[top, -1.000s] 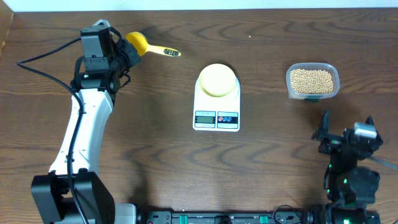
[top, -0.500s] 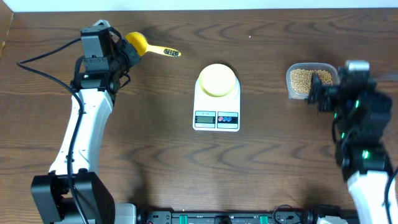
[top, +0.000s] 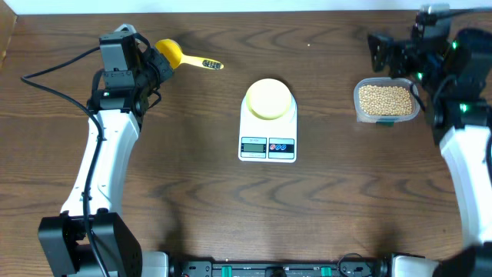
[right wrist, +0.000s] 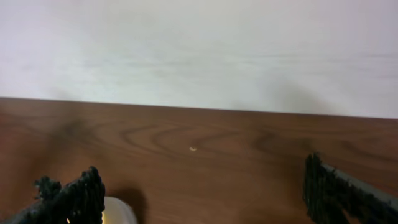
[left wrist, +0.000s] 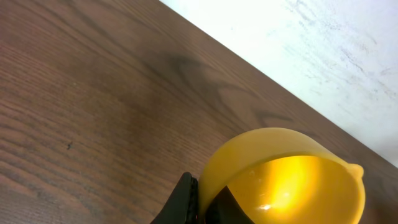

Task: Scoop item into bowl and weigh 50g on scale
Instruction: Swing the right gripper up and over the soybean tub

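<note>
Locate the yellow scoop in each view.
Overhead: scoop upper left, handle pointing right.
Left wrist: lower right, its cup cut by the bottom edge.
Right wrist: not in it.
Shared landmark: table's far edge against the white wall.

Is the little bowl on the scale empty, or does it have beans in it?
Empty: the bowl shows only its plain pale inside, nothing in it.

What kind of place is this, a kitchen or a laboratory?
Most likely a robotics lab bench: two robot arms with exposed cables at a wooden table beside a plain white wall, with a scale and a tub of beans set out.
</note>
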Controlling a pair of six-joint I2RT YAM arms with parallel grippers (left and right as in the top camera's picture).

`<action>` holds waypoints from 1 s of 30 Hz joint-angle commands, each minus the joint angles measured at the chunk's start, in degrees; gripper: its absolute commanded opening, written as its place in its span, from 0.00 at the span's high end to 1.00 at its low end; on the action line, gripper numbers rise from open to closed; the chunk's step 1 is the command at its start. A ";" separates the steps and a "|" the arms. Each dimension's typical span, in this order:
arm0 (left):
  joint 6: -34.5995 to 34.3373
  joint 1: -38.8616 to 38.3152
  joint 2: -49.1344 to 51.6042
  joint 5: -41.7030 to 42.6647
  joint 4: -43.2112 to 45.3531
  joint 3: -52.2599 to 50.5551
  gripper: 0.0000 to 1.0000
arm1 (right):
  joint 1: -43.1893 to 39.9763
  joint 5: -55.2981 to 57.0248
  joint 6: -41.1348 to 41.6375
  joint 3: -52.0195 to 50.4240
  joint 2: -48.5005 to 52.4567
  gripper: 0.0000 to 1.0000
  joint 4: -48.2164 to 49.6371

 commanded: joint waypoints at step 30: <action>-4.85 0.07 -0.70 -0.11 1.62 1.07 0.92 | 11.23 -27.50 33.97 14.32 33.83 0.01 37.00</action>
